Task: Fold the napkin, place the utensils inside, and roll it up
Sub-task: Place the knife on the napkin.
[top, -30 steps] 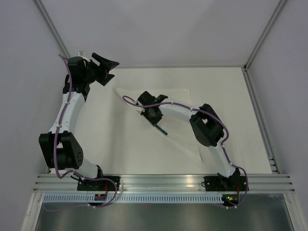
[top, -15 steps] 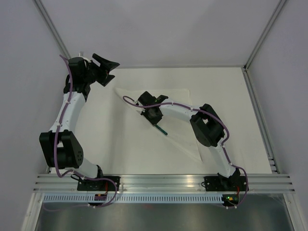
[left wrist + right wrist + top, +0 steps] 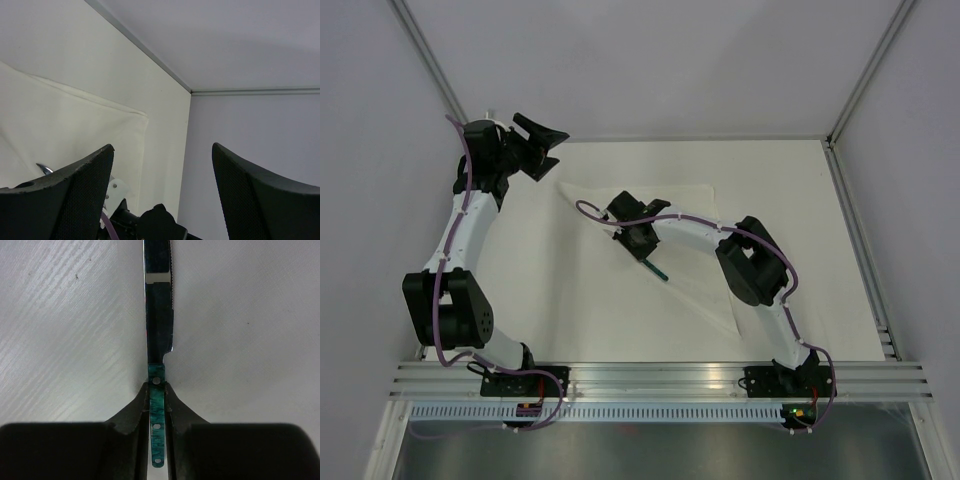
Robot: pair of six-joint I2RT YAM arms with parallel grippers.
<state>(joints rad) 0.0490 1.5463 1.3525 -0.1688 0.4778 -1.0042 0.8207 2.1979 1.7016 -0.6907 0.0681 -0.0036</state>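
The white napkin (image 3: 692, 206) lies folded into a triangle in the middle of the table. It also shows in the left wrist view (image 3: 75, 125) and fills the right part of the right wrist view (image 3: 75, 330). My right gripper (image 3: 642, 248) is over the napkin's left part. In the right wrist view the right gripper (image 3: 157, 387) is shut on the teal handle of a knife (image 3: 159, 340), whose serrated steel blade points away over the cloth. The handle end (image 3: 657, 271) sticks out below the gripper. My left gripper (image 3: 542, 143) is open and empty at the back left corner, also seen in its own view (image 3: 162, 147).
White walls with metal frame rails enclose the table on three sides; the left gripper is close to the back left corner post (image 3: 430, 60). An aluminium rail (image 3: 660, 378) runs along the near edge at the arm bases.
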